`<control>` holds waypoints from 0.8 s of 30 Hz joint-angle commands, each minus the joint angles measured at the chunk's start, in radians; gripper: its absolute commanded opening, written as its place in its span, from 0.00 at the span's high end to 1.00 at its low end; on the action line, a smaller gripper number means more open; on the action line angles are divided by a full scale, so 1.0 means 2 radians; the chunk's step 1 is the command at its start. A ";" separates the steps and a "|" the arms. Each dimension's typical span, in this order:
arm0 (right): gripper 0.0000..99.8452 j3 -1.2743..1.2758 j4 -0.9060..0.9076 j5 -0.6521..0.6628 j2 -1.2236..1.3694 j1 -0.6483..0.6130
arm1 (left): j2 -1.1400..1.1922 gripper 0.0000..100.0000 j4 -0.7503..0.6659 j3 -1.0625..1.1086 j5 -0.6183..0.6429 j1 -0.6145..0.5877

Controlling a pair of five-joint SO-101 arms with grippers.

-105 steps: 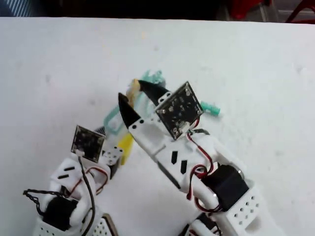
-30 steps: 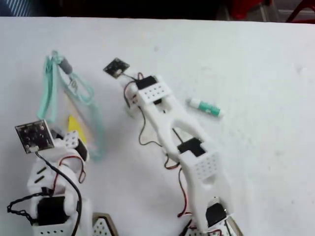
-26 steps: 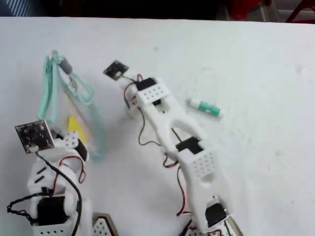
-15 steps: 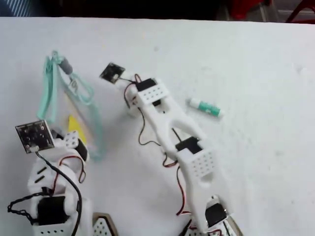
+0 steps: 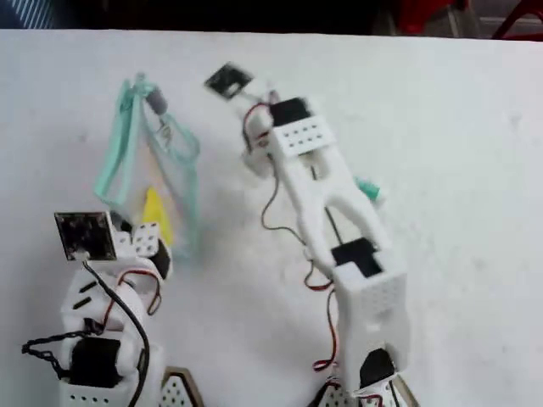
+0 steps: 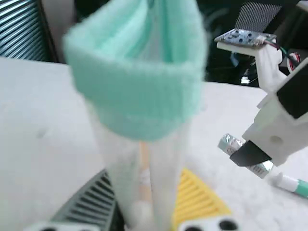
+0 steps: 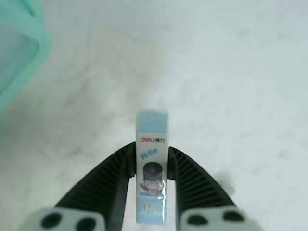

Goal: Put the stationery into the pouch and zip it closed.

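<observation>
Pouch (image 5: 148, 161) in left claw (image 5: 151, 242), at tabletop (image 5: 441, 102) left; eraser (image 7: 152, 130) in right claw (image 7: 151, 149) beside it; glue stick (image 5: 369, 190) farther right.

**Desk:** What can't you make out?

**Operator:** Right of centre in the high view, my right arm (image 5: 318, 182) covers the glue stick (image 5: 368, 190) but for its green tip. On the left wrist camera the pouch (image 6: 139, 91) is a blur, cut by the frame's edge. I can't see all of my yellow finger behind it. The eraser (image 7: 152, 163) is partly hidden there by my right claw.
</observation>
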 commanded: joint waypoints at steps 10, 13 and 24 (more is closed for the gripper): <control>0.98 0.057 0.036 -0.032 -0.198 0.009 | -0.003 0.98 -0.041 -0.073 -0.073 0.208; 0.98 0.107 0.012 -0.068 -0.240 0.012 | -0.003 0.98 -0.052 -0.045 -0.074 0.227; 0.98 0.348 -0.137 -0.068 -0.419 0.012 | -0.005 0.98 -0.084 0.029 -0.071 0.231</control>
